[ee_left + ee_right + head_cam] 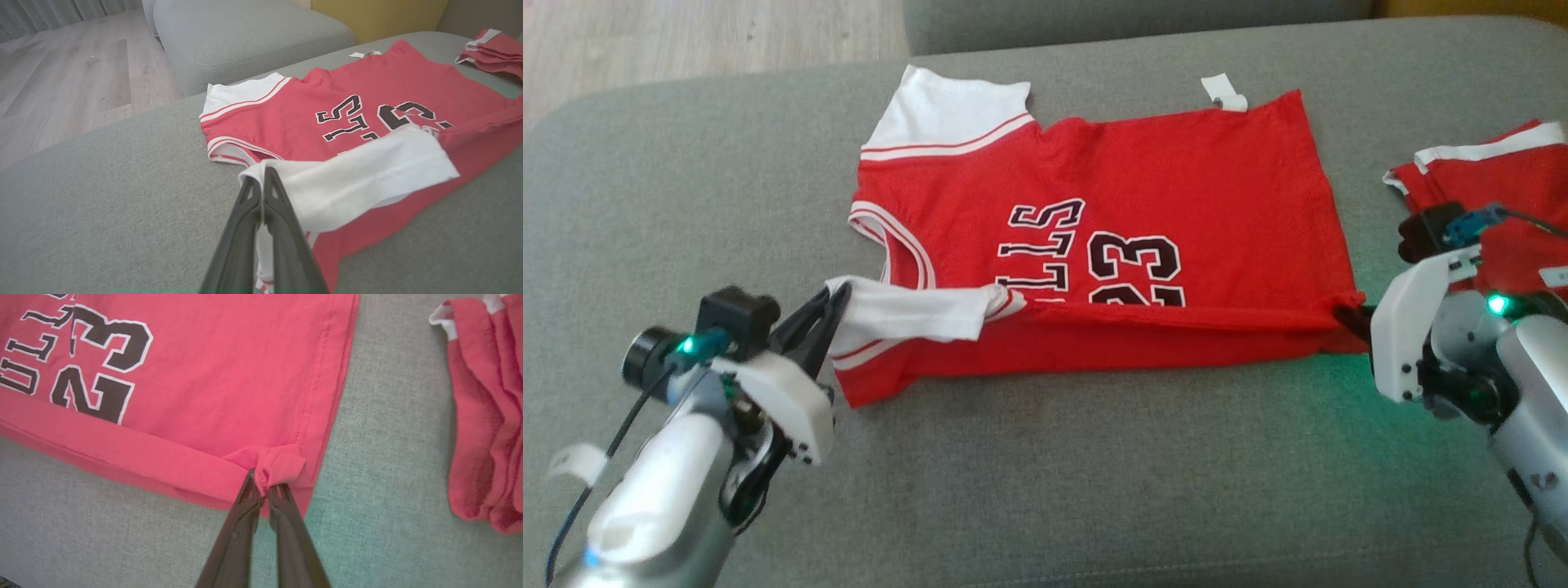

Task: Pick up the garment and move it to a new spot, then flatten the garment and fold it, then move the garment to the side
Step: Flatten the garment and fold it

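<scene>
Left end effector [837,304] and right end effector [1349,317] each pinch the near edge of the garment [1192,188], whose 9-to-3 body lies toward 12 o'clock.

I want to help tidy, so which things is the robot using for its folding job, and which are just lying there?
For the job:
red jersey
left gripper, shut on its white sleeve
right gripper, shut on its hem corner

Just lying about:
other red clothes, on the robot's right
</scene>
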`<state>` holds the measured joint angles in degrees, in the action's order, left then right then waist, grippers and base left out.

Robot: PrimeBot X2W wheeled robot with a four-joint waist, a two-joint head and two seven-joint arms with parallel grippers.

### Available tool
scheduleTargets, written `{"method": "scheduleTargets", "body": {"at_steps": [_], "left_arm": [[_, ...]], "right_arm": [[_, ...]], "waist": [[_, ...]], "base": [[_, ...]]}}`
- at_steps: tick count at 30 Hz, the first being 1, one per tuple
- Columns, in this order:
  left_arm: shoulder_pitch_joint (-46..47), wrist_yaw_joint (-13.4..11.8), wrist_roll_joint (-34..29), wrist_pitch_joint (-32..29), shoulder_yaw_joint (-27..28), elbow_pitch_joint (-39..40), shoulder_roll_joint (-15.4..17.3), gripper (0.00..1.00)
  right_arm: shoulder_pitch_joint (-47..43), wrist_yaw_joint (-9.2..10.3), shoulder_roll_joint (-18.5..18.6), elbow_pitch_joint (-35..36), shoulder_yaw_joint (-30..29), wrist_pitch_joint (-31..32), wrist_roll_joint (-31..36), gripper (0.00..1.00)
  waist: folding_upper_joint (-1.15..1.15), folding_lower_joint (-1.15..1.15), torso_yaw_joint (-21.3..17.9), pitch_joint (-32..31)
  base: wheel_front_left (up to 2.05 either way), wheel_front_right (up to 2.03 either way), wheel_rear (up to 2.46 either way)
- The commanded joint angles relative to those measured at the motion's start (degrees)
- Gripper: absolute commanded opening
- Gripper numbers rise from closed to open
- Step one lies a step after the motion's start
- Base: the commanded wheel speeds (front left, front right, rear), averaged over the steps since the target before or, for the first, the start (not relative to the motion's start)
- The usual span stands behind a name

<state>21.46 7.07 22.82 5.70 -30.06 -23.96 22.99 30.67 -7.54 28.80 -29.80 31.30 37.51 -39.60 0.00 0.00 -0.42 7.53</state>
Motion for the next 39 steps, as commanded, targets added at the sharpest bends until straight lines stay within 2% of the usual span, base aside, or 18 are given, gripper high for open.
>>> {"method": "scheduleTargets", "body": {"at_steps": [1,10,11,12,13,18,21,23,24,28,34,39], "left_arm": [[4.82,0.03,-0.43,0.72,1.7,0.05,1.08,0.0],[13.18,0.34,-0.97,2.37,-2.56,-7.95,-0.42,0.0],[14.22,0.35,-1.04,2.75,-2.87,-8.94,-0.62,0.19],[15.27,0.36,-1.13,3.4,-2.98,-9.97,-0.85,0.79],[16.3,0.36,-1.13,4.12,-2.89,-11.09,-1.19,1.0],[20.43,-2.69,0.26,8.01,0.65,-15.32,-3.69,1.0],[20.36,-4.5,1.63,9.11,3.73,-14.55,-5.44,1.0],[18.97,-5.89,2.3,9.24,7.14,-10.82,-6.48,1.0],[18.97,-5.89,2.3,9.24,7.14,-10.82,-6.48,1.0],[11.59,-7.4,2.06,9.28,14.24,-1.22,-9.03,1.0],[-1.33,-7.65,-0.41,9.29,22.54,9.85,-14.37,1.0],[-9.75,-6.28,-3.69,9.29,24.81,13.53,-17.86,1.0]], "right_arm": [[2.65,0.05,0.28,0.69,-0.24,-0.7,0.71,0.0],[6.7,0.05,-1.17,-3.04,0.71,-1.32,1.66,0.0],[7.27,0.05,-1.34,-3.4,0.72,-1.81,1.93,0.7],[7.91,0.05,-1.55,-3.94,0.44,-2.77,2.34,1.0],[8.61,0.05,-1.81,-4.54,0.07,-4.03,2.91,1.0],[11.66,0.05,-4.45,-8.44,-4.23,-13.94,5.58,1.0],[11.72,0.05,-6.21,-9.76,-7.04,-21.03,5.98,1.0],[10.73,0.05,-7.24,-9.9,-8.43,-25.25,6.07,1.0],[10.73,0.05,-7.24,-9.9,-8.43,-25.25,6.07,1.0],[6.95,0.05,-9.24,-7.94,-11.6,-34.4,6.29,1.0],[-2.23,0.05,-15.36,-3.36,-18.15,-44.89,9.22,1.0],[-11.03,0.05,-21.25,1.22,-24.18,-49.38,15.69,1.0]], "waist": [[0.0,0.0,0.14,0.79],[0.0,0.0,0.03,3.62],[0.0,0.0,0.04,3.9],[0.0,0.0,0.06,4.12],[0.0,0.0,0.1,4.32],[0.0,0.0,0.38,4.35],[0.0,0.0,0.64,3.4],[0.0,0.0,0.72,2.59],[0.0,0.0,0.72,2.59],[0.0,0.0,0.68,0.67],[0.0,0.0,-0.4,-2.44],[0.0,0.0,-1.06,-4.74]], "base": [[0.0,0.0,0.0],[0.0,0.0,0.0],[0.0,0.0,0.0],[0.0,0.0,0.0],[0.0,0.0,0.0],[0.0,0.0,0.0],[0.0,0.0,0.0],[0.0,0.0,0.0],[0.0,0.0,0.0],[0.0,0.0,0.0],[0.0,0.0,0.0],[0.0,0.0,0.0]]}}
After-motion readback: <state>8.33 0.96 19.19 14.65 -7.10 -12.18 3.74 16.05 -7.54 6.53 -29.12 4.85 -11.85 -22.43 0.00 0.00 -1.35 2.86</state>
